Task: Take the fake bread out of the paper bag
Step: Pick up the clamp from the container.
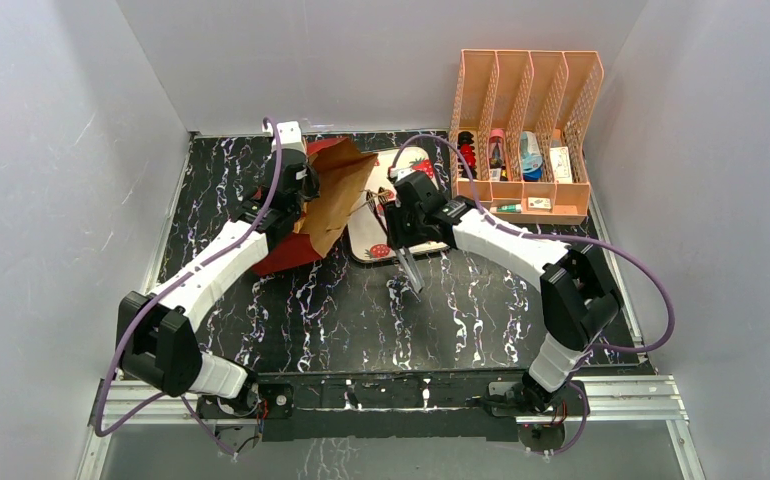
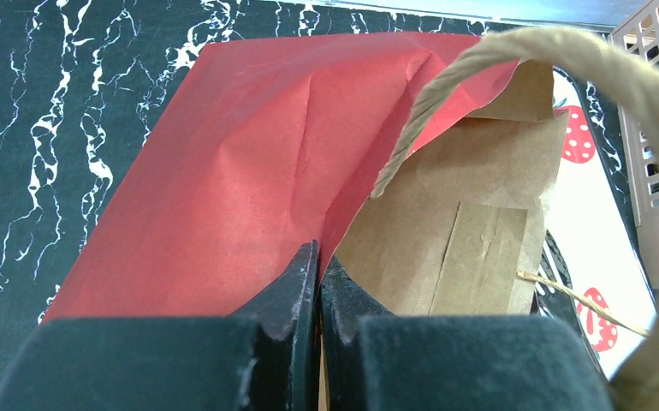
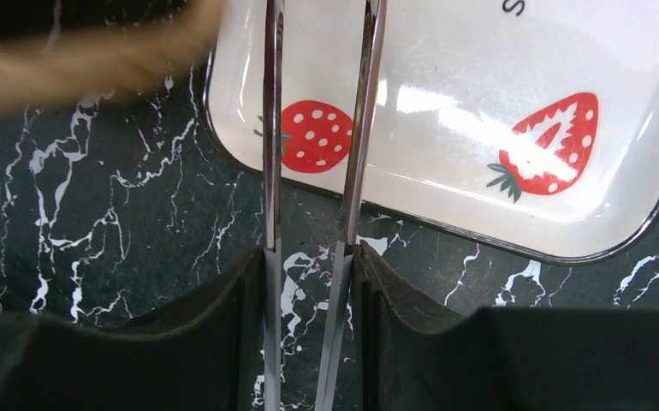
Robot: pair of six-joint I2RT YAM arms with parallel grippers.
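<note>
Your left wrist view shows what the top view hides: the left pincer point(image 2: 318, 257) is clenched on the paper bag point(image 2: 240, 171) at its mouth edge. The bag is held up over the tabletop point(image 1: 361, 310), mouth toward the strawberry tray point(image 3: 446, 111). The right pincer point(image 3: 309, 253) grasps metal tongs point(image 3: 357, 128) above the tray's rim. The bread is hidden from you.

A white tray point(image 3: 471, 145) with red strawberries on it lies on a black table point(image 1: 361, 310) with white streaks. Shiny metal tongs point(image 3: 358, 154) reach over the tray's edge. An orange rack point(image 1: 526, 80) full of little holes stands just beside the tray, with small things point(image 1: 529, 158) in its slots
</note>
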